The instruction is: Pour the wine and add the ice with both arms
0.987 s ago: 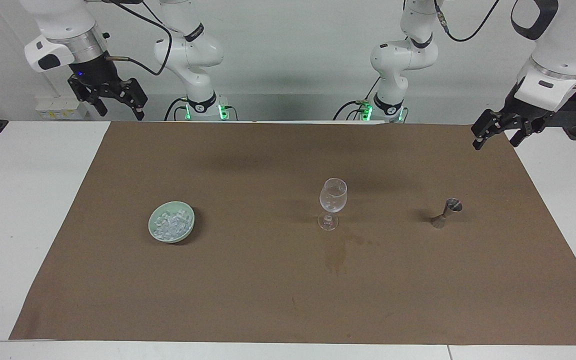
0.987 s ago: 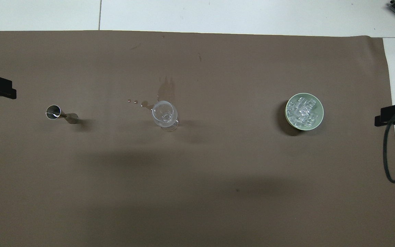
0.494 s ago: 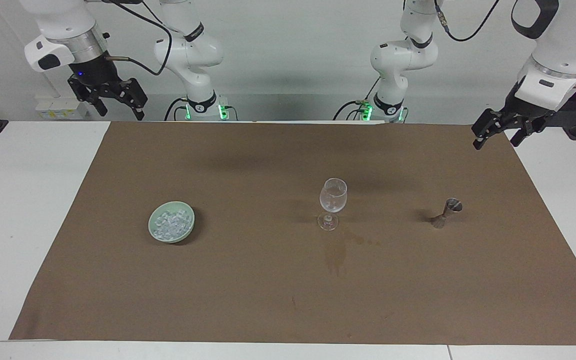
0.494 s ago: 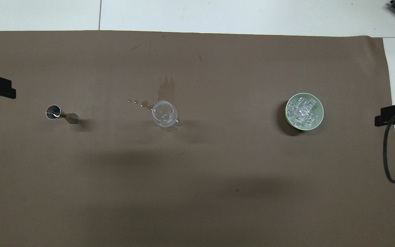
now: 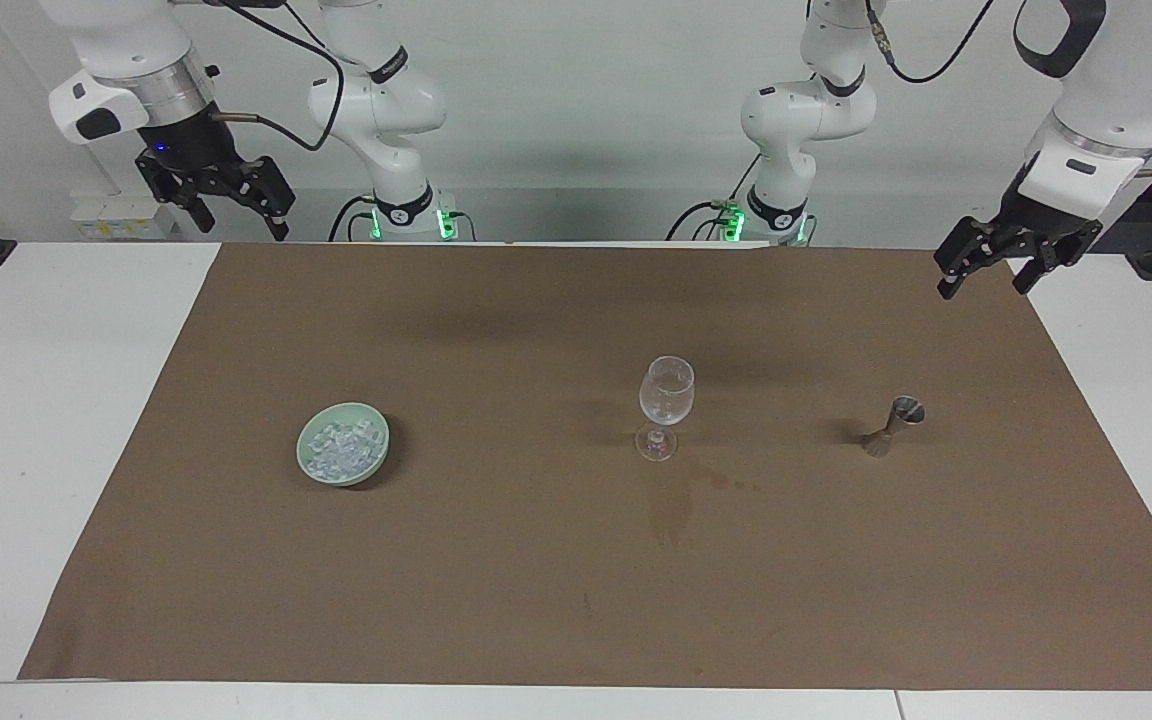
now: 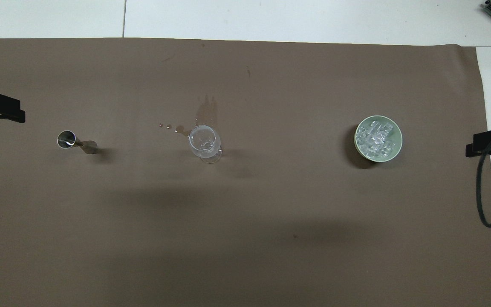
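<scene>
Left hand no higher, barely farther inboard.

Ice [image 5: 341,447] lies in a bowl [image 5: 377,455] toward the right arm's end. A glass [image 5: 665,405] stands mid-mat [image 5: 576,600]. A jigger [image 5: 894,425] stands toward the left arm's end.

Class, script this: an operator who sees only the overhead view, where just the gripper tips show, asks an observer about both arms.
Operator: Is the left gripper carrying anything?
Observer: No. The left gripper hangs high over the mat edge, jaws open and empty.
Operator: And the right one?
Observer: The right gripper is raised over the mat's right edge, jaws open, holding nothing.
</scene>
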You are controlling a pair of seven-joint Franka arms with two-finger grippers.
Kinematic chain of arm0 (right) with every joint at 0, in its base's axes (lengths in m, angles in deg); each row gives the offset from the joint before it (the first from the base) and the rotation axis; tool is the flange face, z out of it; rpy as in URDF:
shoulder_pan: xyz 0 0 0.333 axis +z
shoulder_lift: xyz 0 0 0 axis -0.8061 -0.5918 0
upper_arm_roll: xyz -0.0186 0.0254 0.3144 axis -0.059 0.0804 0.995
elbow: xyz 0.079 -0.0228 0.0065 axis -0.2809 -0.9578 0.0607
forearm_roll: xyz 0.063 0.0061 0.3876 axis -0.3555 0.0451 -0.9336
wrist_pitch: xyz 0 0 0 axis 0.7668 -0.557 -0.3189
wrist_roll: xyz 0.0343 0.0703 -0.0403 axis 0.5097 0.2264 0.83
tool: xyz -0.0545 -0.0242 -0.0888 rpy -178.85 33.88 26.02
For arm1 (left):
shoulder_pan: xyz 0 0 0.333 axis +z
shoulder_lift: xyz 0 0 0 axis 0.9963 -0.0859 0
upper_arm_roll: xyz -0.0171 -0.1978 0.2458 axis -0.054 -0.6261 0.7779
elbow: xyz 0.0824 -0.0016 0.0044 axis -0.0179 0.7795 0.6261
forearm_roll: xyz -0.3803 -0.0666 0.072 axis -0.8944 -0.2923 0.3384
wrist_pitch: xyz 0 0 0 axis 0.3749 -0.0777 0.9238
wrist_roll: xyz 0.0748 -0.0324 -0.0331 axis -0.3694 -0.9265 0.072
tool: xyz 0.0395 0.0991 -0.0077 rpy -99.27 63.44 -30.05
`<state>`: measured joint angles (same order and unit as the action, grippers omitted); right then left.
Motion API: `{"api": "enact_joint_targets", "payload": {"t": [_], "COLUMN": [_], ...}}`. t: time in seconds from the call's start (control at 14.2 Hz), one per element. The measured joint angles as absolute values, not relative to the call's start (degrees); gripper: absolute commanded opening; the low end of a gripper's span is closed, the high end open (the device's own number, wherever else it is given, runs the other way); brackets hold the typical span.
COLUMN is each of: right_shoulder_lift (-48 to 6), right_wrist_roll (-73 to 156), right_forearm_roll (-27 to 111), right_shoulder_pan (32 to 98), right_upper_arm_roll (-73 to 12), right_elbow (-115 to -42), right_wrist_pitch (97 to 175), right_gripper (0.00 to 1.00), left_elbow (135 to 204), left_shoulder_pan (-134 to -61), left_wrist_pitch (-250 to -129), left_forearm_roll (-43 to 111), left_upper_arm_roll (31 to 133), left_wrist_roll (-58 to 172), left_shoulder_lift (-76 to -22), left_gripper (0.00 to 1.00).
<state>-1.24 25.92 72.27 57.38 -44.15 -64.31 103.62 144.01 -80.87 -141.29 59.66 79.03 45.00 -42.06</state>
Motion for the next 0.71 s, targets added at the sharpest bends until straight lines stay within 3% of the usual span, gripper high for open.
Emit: {"api": "enact_joint_targets", "payload": {"t": [0.71], "right_shoulder_lift": [-1.2], "right_wrist_roll": [25.9], "right_forearm_roll": [72.3], "right_shoulder_pan": [57.4], "right_upper_arm_roll": [-44.1], "right_elbow": [-64.3], "right_wrist_pitch": [103.6], "right_gripper": [1.0], "left_elbow": [144.0], "left_shoulder_pan": [-80.9], "left_wrist_pitch": [-141.0], "left_forearm_roll": [59.6], "left_upper_arm_roll": [79.4], "left_wrist_roll": [44.9], "left_shoulder_lift": [-42.1], "left_gripper": [1.0]}}
